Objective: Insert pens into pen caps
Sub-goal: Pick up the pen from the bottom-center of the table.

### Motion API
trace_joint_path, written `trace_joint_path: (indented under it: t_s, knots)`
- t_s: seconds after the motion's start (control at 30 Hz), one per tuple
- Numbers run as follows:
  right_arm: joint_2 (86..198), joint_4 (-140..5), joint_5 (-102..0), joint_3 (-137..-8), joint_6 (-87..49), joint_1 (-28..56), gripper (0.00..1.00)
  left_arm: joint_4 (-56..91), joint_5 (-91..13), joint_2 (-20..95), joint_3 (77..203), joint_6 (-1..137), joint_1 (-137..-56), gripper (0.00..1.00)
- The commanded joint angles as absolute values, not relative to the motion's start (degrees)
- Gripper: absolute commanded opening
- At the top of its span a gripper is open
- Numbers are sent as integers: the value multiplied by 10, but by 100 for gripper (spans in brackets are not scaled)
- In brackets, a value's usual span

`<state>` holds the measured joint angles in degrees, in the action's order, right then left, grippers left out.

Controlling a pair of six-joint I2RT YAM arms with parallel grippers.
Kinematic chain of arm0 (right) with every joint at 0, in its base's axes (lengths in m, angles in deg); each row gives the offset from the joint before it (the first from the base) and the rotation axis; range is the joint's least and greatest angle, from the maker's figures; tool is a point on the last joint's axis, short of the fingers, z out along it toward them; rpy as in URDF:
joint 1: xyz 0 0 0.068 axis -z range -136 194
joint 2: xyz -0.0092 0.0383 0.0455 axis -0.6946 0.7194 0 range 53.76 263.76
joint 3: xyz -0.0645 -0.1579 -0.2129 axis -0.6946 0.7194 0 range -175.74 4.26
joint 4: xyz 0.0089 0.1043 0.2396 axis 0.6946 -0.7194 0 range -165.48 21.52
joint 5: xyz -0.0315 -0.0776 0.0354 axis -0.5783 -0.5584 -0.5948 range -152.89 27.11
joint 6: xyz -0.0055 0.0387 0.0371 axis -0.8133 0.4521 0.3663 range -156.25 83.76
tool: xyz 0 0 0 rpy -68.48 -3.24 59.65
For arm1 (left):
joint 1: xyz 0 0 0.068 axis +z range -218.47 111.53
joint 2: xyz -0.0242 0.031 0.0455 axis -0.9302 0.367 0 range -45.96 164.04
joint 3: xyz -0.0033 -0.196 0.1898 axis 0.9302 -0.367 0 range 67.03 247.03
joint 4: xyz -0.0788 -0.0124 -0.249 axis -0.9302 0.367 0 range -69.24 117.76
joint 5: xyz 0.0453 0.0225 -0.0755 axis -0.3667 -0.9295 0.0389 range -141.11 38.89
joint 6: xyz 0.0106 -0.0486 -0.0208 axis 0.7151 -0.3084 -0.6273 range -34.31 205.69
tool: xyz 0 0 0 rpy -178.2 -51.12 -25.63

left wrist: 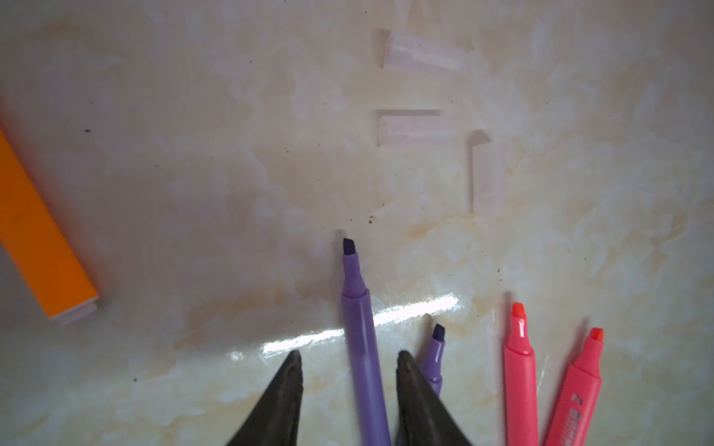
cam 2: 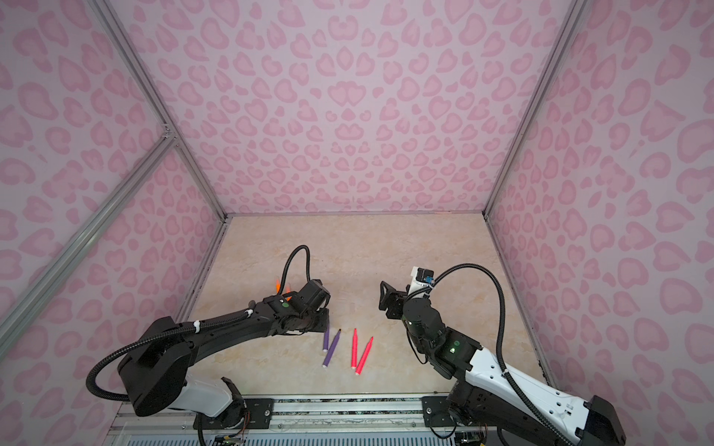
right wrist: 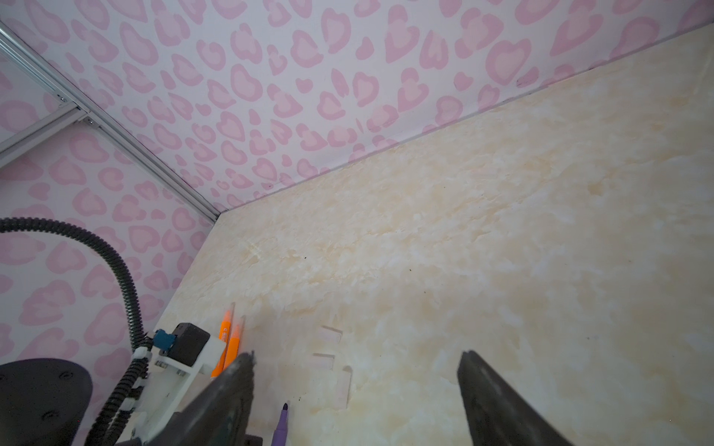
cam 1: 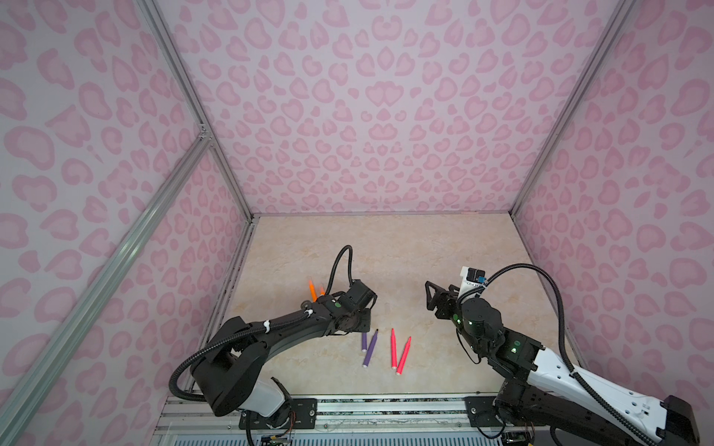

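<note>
1. Black fingers of the left gripper (left wrist: pixel 349 355) stand apart, straddling a purple pen (left wrist: pixel 357 328) that lies on the beige table (left wrist: pixel 193 173) — neither finger visibly presses it.
2. Just beside it lie a second purple pen (left wrist: pixel 434 359) and two pink-red pens (left wrist: pixel 519 367).
3. Past the pen tips lie three clear pen caps (left wrist: pixel 423 52); an orange pen (left wrist: pixel 38 231) lies well apart.
4. Right gripper (right wrist: pixel 358 355) — jaws wide, nothing between them.

In both top views the black left arm (cam 1: pixel 293 328) covered most of the two slim orange marker pens (cam 1: pixel 312 290), and the small clear plastic caps (left wrist: pixel 423 52) were too faint to find there. In the left wrist view one blurred orange pen ran off the edge. The long purple marker pen (left wrist: pixel 363 347) and two pink-red marker pens (left wrist: pixel 519 378) were cut off before their butt ends. A dark finger (left wrist: pixel 417 401) of the left gripper (left wrist: pixel 348 351) hid part of the second purple pen (left wrist: pixel 434 355).
</note>
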<state>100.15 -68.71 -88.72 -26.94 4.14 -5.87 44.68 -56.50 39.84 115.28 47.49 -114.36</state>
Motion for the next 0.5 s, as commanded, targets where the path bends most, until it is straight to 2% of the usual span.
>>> trace_joint_path:
  t_s: [0.0,0.47]
  knots:
    - [996,-680,-888,-267,45,-59,84,448,-567,415,1168,466,-1148,42]
    - [984,-687,-888,-264,45,-55,84,450,-579,466,1184,455,-1157,40]
